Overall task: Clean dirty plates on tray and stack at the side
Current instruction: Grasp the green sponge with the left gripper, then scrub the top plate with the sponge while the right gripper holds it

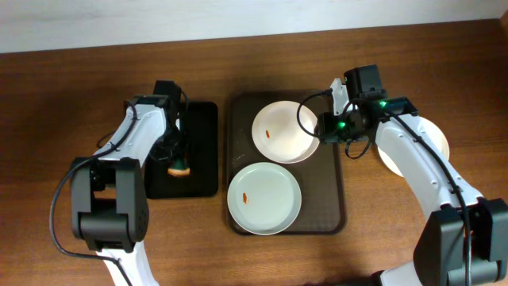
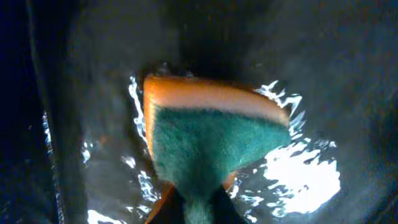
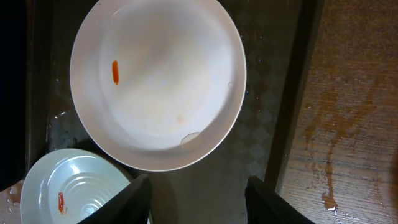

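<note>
Two white plates lie on the dark brown tray point(image 1: 333, 206). The far plate point(image 1: 284, 131) and the near plate point(image 1: 264, 198) each carry a small orange-red smear. A third white plate point(image 1: 435, 141) lies on the table to the right, partly hidden by my right arm. My right gripper point(image 1: 324, 127) is open and empty over the tray's far right, just beside the far plate's point(image 3: 158, 81) rim; the near plate point(image 3: 68, 186) and the tray point(image 3: 249, 149) also show in the right wrist view. My left gripper point(image 1: 176, 159) is shut on a green and orange sponge point(image 2: 211, 140) pressed on the wet black tray point(image 2: 348, 74).
The narrow black tray point(image 1: 202, 151) lies left of the brown tray, with water on it. Bare wooden table point(image 3: 354, 124) with wet streaks lies right of the brown tray.
</note>
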